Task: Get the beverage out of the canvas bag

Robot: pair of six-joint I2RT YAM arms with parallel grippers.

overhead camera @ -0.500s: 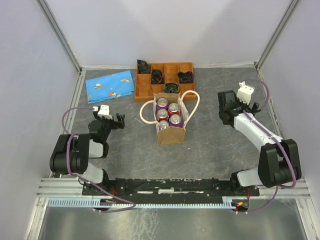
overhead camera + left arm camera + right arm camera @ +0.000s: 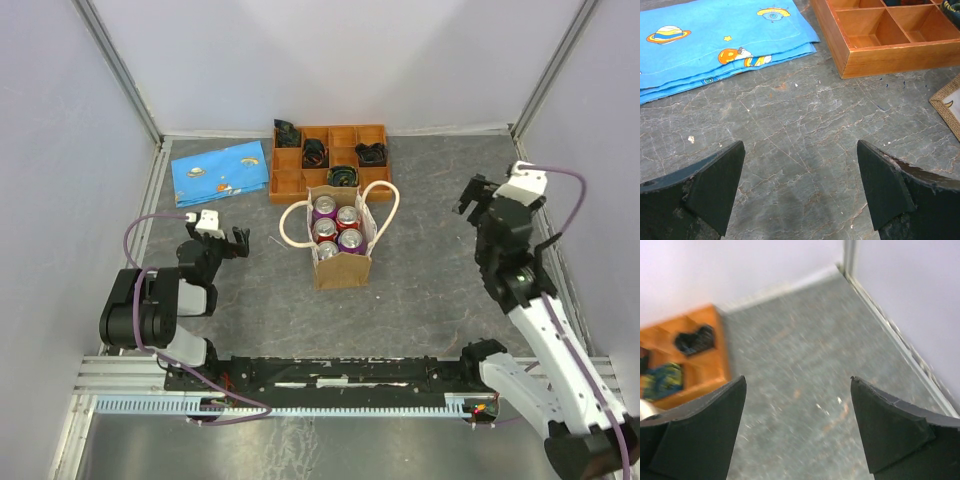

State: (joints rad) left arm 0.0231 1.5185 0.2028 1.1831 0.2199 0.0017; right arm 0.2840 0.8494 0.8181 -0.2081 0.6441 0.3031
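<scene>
The gray tabletop (image 2: 430, 270) fills the floor of a box with pale walls. The right arm (image 2: 540, 320) reaches up high over the right side. The right jaws are wide apart and hold nothing. The left arm (image 2: 165, 305) is folded low on the left side. The left jaws are wide apart too, just above the bare tabletop, and hold nothing.

A blue cloth (image 2: 220, 172) with planets on it lies flat at the back left. Right beside it sits an orange tray (image 2: 330, 126) with many little boxes, some with small dark things inside.

The canvas bag (image 2: 342, 268) stands upright in the middle, just in front of the tray. Its white rope handles (image 2: 290, 225) flop out to both sides. Five cans (image 2: 349, 239), purple and red, stand inside the bag with their tops showing.
</scene>
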